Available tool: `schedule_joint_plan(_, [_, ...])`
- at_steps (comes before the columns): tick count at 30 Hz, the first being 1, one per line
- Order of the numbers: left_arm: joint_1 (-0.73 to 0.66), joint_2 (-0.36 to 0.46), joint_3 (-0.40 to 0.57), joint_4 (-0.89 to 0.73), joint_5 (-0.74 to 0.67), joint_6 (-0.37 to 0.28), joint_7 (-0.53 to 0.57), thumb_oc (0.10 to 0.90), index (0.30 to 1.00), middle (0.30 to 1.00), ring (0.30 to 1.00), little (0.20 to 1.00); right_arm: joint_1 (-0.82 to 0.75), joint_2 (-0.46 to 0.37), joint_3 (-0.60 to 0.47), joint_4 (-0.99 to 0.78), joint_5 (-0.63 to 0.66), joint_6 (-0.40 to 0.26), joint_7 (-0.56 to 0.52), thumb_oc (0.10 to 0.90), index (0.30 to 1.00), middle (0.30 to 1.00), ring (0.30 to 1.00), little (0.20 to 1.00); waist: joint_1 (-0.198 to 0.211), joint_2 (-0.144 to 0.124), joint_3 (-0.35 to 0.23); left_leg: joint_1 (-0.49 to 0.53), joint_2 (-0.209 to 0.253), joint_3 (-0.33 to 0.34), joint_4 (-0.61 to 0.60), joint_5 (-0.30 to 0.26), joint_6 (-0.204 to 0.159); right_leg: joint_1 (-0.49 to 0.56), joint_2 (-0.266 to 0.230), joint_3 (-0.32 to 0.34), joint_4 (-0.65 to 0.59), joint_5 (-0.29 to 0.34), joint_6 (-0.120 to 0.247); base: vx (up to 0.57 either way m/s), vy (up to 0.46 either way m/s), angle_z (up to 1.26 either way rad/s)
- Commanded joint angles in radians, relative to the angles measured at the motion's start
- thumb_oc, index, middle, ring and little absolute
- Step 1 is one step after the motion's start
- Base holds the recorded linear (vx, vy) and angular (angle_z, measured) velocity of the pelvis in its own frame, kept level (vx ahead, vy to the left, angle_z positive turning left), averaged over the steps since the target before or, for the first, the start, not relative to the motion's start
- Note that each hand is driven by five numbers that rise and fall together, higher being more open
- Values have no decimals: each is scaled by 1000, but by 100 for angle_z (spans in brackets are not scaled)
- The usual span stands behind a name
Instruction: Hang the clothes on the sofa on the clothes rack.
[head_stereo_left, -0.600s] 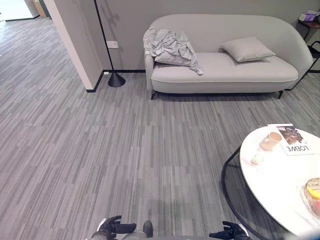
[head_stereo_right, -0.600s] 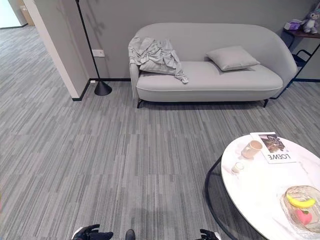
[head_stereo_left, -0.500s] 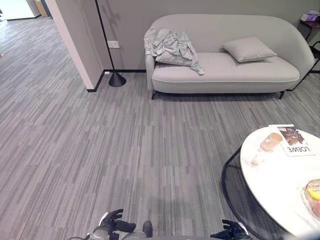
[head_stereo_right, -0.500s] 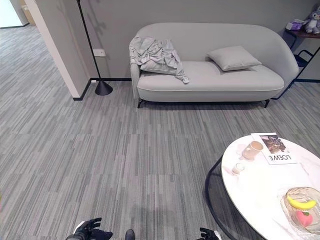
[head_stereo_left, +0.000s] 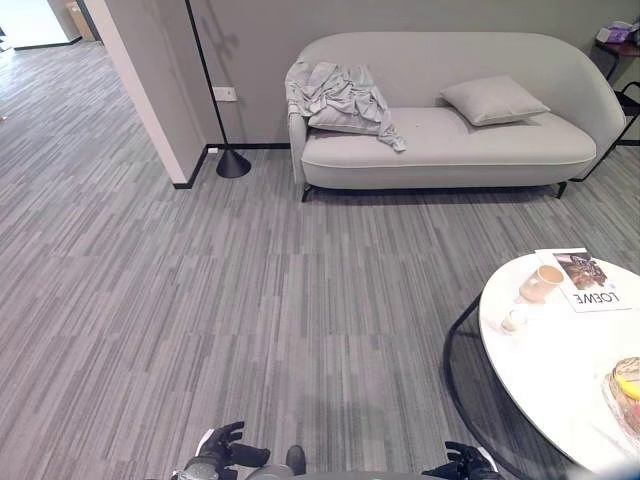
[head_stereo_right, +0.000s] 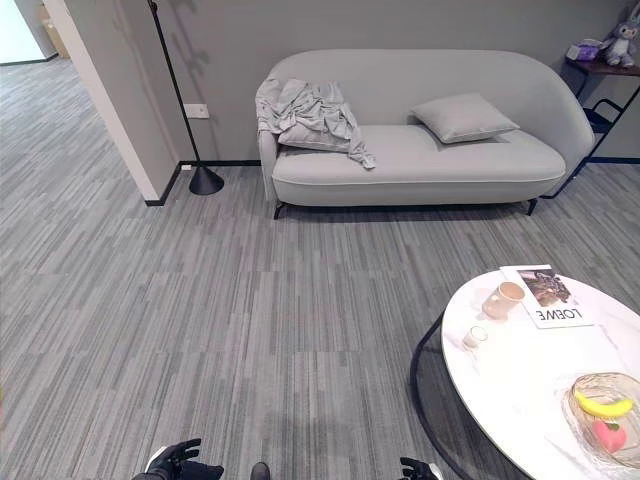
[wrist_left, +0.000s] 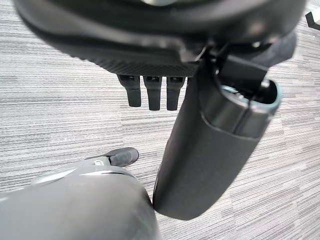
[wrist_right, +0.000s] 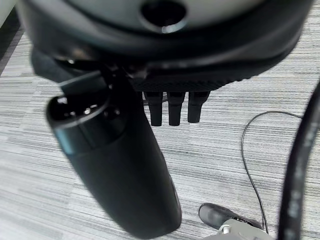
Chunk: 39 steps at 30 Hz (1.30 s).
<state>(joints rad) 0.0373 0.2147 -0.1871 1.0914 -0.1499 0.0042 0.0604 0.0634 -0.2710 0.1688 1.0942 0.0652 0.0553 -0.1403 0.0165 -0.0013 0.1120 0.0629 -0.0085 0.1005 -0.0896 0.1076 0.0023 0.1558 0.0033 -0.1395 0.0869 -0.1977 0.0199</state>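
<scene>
The shirt (head_stereo_left: 340, 95) lies crumpled over the sofa's (head_stereo_left: 480, 150) left end, well apart from both hands – left (wrist_left: 152, 92) and right (wrist_right: 172, 107) empty, fingers straight – so the walk across could clip the desk (head_stereo_left: 560, 370) or lamp (head_stereo_left: 232, 160).

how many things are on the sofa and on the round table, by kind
Garments: 1, grey clothes on the sofa
Cushions: 2
Cups: 1
Magazines: 1
Small candles: 1
Fruit bowls: 1
Total: 7, four on the round table
</scene>
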Motion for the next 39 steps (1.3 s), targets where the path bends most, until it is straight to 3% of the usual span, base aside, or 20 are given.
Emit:
schedule_joint_plan(1, [-67,29,14,36,11,-20,21,800,900,900,900,900,-24,-34,10,-64,40,-24,-38,800,900,900,900,900,-7,-31,17,76,11,-2,2,-170,-39,-20,-61,-11,-174,212,65,36,-42,-4])
schedule_joint_plan(9, [-86,36,16,31,-3,-16,27,800,900,900,900,900,-35,-52,10,-116,55,-29,-36,800,900,900,900,900,-10,-42,62,60,25,8,29,-159,-39,-34,-51,5,-174,208,49,27,-79,-7])
schedule_joint_plan(10, [-92,43,27,31,-19,-17,30,800,900,900,900,900,-40,-63,14,-145,59,-35,-31,800,900,900,900,900,-7,-56,83,4,28,12,138,-195,-42,-39,-54,8,-174,208,38,1,-94,-12])
schedule_joint_plan(13, [-94,45,35,19,-35,-18,33,800,900,900,900,900,-38,-71,11,-171,66,-38,-30,800,900,900,900,900,-6,-64,100,-56,30,12,267,-226,-46,-39,-53,13,-174,199,25,31,-110,-14])
schedule_joint_plan(15, [-91,45,30,-9,-38,-15,31,800,900,900,900,900,-31,-85,5,-200,67,-39,-31,800,900,900,900,900,-2,-70,125,-169,43,-4,478,-189,-48,-28,-50,18,-165,186,4,78,-129,2])
schedule_joint_plan(17, [-87,44,28,-21,-39,-13,30,800,900,900,900,900,-25,-92,1,-216,66,-38,-32,800,900,900,900,900,1,-69,131,-208,46,-16,549,-163,-47,-23,-46,18,-163,175,-4,98,-81,-1])
schedule_joint_plan(18, [-90,38,25,-27,-57,-15,40,800,900,900,900,900,-27,-100,-2,-218,68,-36,-41,800,900,900,900,900,11,-74,145,-306,47,-34,641,-90,-53,-4,-41,8,-165,157,-18,280,-41,6])
schedule_joint_plan(19, [-87,33,28,-39,-77,-17,47,800,900,900,900,900,-26,-99,-3,-219,71,-32,-45,800,900,900,900,900,24,-79,140,-365,54,-26,562,-97,-50,15,-44,2,-173,143,-13,286,-40,27])
schedule_joint_plan(21, [-83,31,27,-37,-75,-16,47,800,900,900,900,900,-28,-99,1,-220,71,-33,-46,800,900,900,900,900,35,-85,137,-361,55,-27,469,-101,-48,29,-51,3,-174,132,-4,290,70,16])
schedule_joint_plan(23, [-74,29,27,-33,-68,-15,48,800,900,900,900,900,-31,-97,11,-222,63,-34,-48,800,900,900,900,900,49,-77,128,-357,82,-42,231,-20,-68,52,-50,2,-174,109,6,382,134,-28])
schedule_joint_plan(25, [-73,34,31,-37,-72,-17,51,800,900,900,900,900,-49,-98,20,-214,60,-35,-59,800,900,900,900,900,70,-69,122,-379,97,-46,64,11,-81,76,-48,3,-174,89,14,445,171,-18])
schedule_joint_plan(26, [-68,35,40,-22,-71,-17,52,800,900,900,900,900,-60,-94,22,-209,57,-37,-58,800,900,900,900,900,72,-65,110,-390,116,20,2,29,-92,112,-51,10,-174,69,28,416,168,-1])
schedule_joint_plan(30, [-53,32,57,-6,-76,-16,48,800,900,900,900,900,-56,-84,25,-216,48,-34,-44,800,900,900,900,900,90,-60,78,-359,109,25,2,68,-85,141,-66,39,-174,65,49,510,250,-44])
schedule_joint_plan(31, [-36,38,72,16,-66,-15,41,800,900,900,900,900,-43,-68,22,-205,31,-33,-24,800,900,900,900,900,105,-82,36,-293,39,4,8,94,-51,137,-147,57,-44,119,86,589,312,-66])
schedule_joint_plan(32, [-36,38,72,16,-66,-15,41,800,900,900,900,900,-43,-68,22,-205,31,-33,-24,800,900,900,900,900,106,-81,34,-295,41,4,8,94,-51,135,-145,58,-44,120,85,725,400,-69])
schedule_joint_plan(33, [-35,43,76,13,-64,-13,38,800,900,900,900,900,-44,-66,21,-199,26,-30,-16,800,900,900,900,900,111,-87,35,-268,18,6,14,80,-33,106,-172,62,49,170,94,264,186,-36])
schedule_joint_plan(35, [-31,55,81,-1,-66,-12,35,800,900,900,900,900,-42,-64,19,-202,18,-31,-10,800,900,900,900,900,107,-90,49,-204,-22,4,16,41,4,10,-219,68,273,318,92,354,310,-22])
schedule_joint_plan(37, [-37,68,81,-7,-68,-9,39,800,900,900,900,900,-48,-65,14,-210,15,-29,-14,800,900,900,900,900,89,-72,73,-137,-39,10,2,-6,40,-102,-271,40,467,444,88,294,326,8])
schedule_joint_plan(38, [-39,72,85,-13,-72,-10,43,800,900,900,900,900,-52,-61,15,-210,10,-27,-15,800,900,900,900,900,82,-63,82,-102,-40,11,2,-42,43,-153,-309,10,514,443,96,422,259,33])
schedule_joint_plan(39, [-51,72,87,-19,-82,-15,44,800,900,900,900,900,-51,-58,14,-216,14,-26,-14,800,900,900,900,900,63,-45,94,-63,-32,10,2,-70,46,-216,-326,-61,446,380,74,338,150,26])
